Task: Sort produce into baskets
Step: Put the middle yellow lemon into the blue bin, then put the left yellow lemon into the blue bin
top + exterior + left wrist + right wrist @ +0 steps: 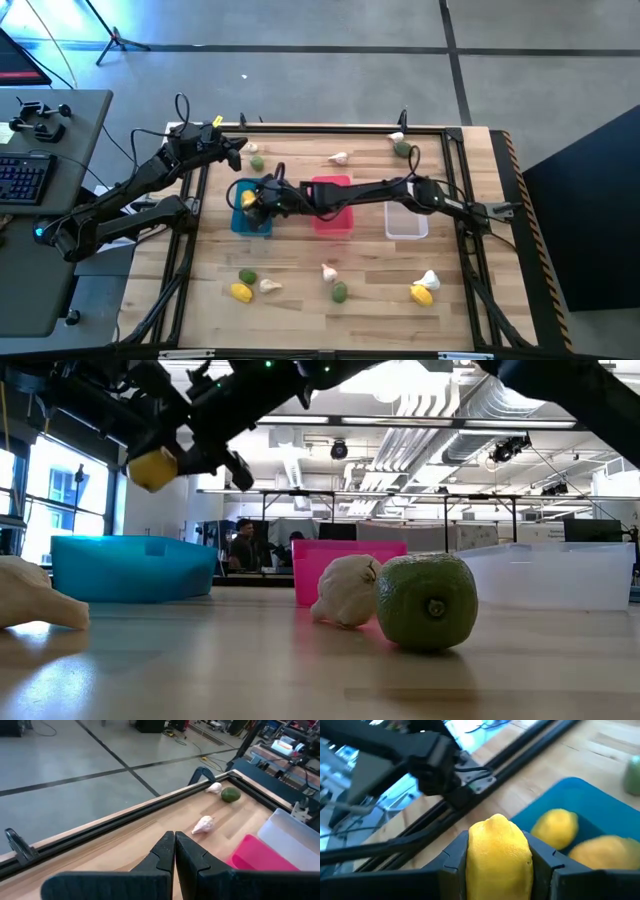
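lemon [497, 857]: yellow, pointed oval, clamped in right jaws | blue basket [600, 800]: beneath | left jaws: together

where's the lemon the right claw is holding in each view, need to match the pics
High view: the held lemon sits over the blue basket, left of centre.
Low view: upper left, hanging above the blue basket.
Left wrist view: not in it.
Right wrist view: bottom centre, gripped between the right claw fingers.
Shared landmark: the blue basket, seen in all but the left wrist view.
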Robot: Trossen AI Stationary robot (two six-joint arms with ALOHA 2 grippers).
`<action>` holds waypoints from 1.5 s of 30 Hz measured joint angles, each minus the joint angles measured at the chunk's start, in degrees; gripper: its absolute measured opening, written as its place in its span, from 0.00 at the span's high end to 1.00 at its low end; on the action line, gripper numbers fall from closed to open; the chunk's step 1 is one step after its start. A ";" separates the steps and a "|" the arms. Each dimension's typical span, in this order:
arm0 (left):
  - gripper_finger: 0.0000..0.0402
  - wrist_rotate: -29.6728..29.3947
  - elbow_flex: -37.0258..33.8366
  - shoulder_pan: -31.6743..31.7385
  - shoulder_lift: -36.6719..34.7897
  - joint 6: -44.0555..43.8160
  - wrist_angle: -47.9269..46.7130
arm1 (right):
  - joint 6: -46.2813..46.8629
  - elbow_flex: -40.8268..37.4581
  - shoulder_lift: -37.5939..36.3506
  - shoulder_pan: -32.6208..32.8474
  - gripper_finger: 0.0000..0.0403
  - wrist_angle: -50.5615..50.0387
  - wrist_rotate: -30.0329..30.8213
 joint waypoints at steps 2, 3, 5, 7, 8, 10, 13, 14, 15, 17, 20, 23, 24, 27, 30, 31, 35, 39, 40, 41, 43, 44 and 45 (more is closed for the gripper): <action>1.00 0.02 0.00 0.12 -0.02 0.36 0.04 | 2.53 0.00 0.43 -0.38 0.72 -0.32 0.63; 1.00 0.04 0.00 0.12 -0.02 0.36 0.04 | 3.68 0.00 0.68 -0.51 0.72 -0.59 0.63; 1.00 0.02 0.00 0.12 -0.01 0.39 0.12 | 5.85 0.00 1.62 -0.75 0.72 -0.84 0.66; 1.00 0.02 0.00 0.12 0.00 0.39 0.12 | 7.97 0.00 2.65 -0.93 0.72 -1.03 0.64; 1.00 0.04 0.00 0.12 0.00 0.40 0.13 | 8.76 -0.01 3.01 -1.00 0.72 -1.11 0.74; 1.00 0.04 0.00 0.12 0.00 0.43 0.13 | 9.91 -0.02 3.28 -1.20 0.72 -1.33 1.51; 1.00 0.05 0.00 0.12 0.00 0.47 0.13 | 10.17 -0.02 3.28 -1.33 0.72 -1.28 3.16; 1.00 0.04 0.00 0.12 -0.02 0.47 0.13 | 10.53 -0.01 3.28 -1.49 0.72 -1.70 3.32; 1.00 0.04 0.00 0.12 0.00 0.47 0.13 | 11.19 -0.02 3.28 -1.63 0.72 -2.62 3.33; 1.00 0.06 0.00 0.12 0.00 0.47 0.13 | 11.96 -0.02 3.49 -1.97 0.70 -4.04 3.32; 1.00 0.06 0.00 0.12 -0.02 0.47 0.13 | 12.06 -0.02 3.90 -2.33 0.68 -3.91 2.47; 1.00 0.06 0.00 0.12 0.00 0.47 0.13 | 12.07 0.00 4.21 -2.42 0.67 -3.44 2.35; 1.00 0.06 0.00 0.12 -0.02 0.47 0.13 | 12.02 0.00 4.29 -2.44 0.67 -3.49 2.35; 1.00 0.07 0.00 0.12 -0.02 0.49 0.13 | 12.46 0.00 4.87 -2.40 0.66 -3.82 2.34; 1.00 0.06 0.00 0.12 0.00 0.49 0.13 | 12.79 0.00 5.17 -2.39 0.64 -4.33 2.27; 1.00 0.06 0.00 0.12 0.00 0.49 0.13 | 13.12 0.00 5.33 -2.38 0.62 -4.30 2.27; 1.00 0.08 0.00 0.12 -0.02 1.46 0.13 | 13.26 0.00 5.50 -2.40 0.55 -4.85 1.99; 1.00 0.11 0.00 0.12 0.00 1.97 -0.22 | 12.13 0.00 5.51 -2.40 0.48 -4.77 2.25; 1.00 0.11 0.00 0.12 0.00 2.17 -0.36 | 12.09 0.00 5.51 -2.46 0.47 -4.77 2.23; 1.00 0.18 0.00 0.12 0.00 2.56 -0.54 | 12.07 0.00 5.51 -2.50 0.45 -4.79 2.23; 1.00 0.41 0.00 0.12 0.00 3.62 -1.05 | 11.85 0.00 5.51 -2.58 0.43 -4.77 2.01; 1.00 0.41 0.00 0.12 -0.01 3.90 -1.42 | 10.94 0.00 5.51 -2.66 0.42 -4.69 1.20; 1.00 0.45 0.00 0.12 0.00 4.02 -1.77 | 10.05 0.00 5.51 -2.71 0.42 -4.52 0.05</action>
